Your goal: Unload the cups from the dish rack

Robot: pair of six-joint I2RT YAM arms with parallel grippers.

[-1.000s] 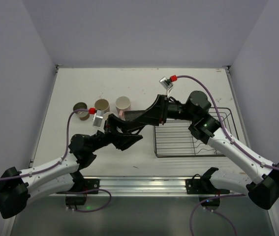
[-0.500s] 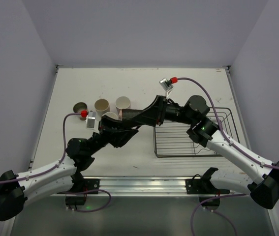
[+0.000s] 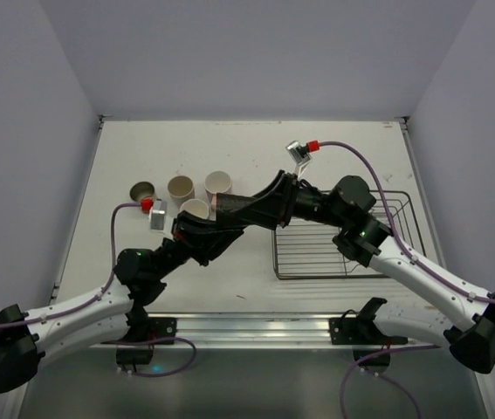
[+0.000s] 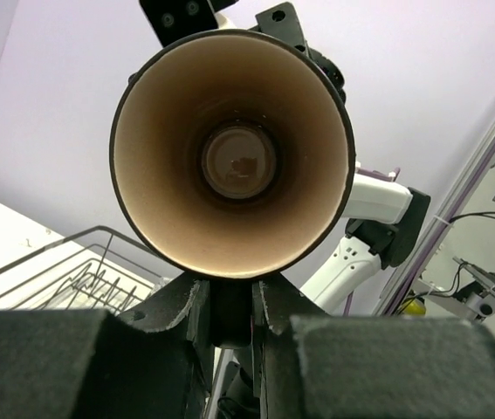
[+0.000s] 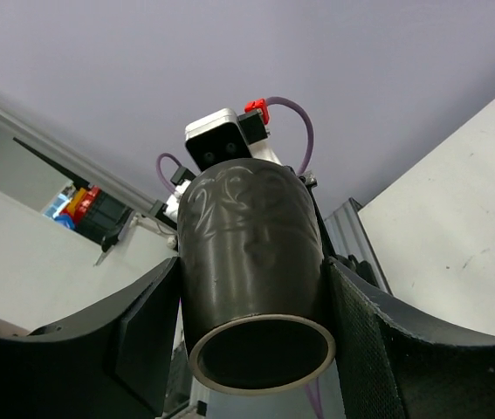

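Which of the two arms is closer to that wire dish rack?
Right. The right arm bends directly over the dish rack; the left arm lies left of it, not over its wires.

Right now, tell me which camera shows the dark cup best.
The right wrist view: the dark cup fills the middle, its patterned outer wall plain between the right fingers. The left wrist view looks only into its tan inside. The top view hardly shows it, dark on dark.

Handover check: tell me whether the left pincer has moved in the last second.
Yes: the left pincer moved away from the rack, toward the standing cups.
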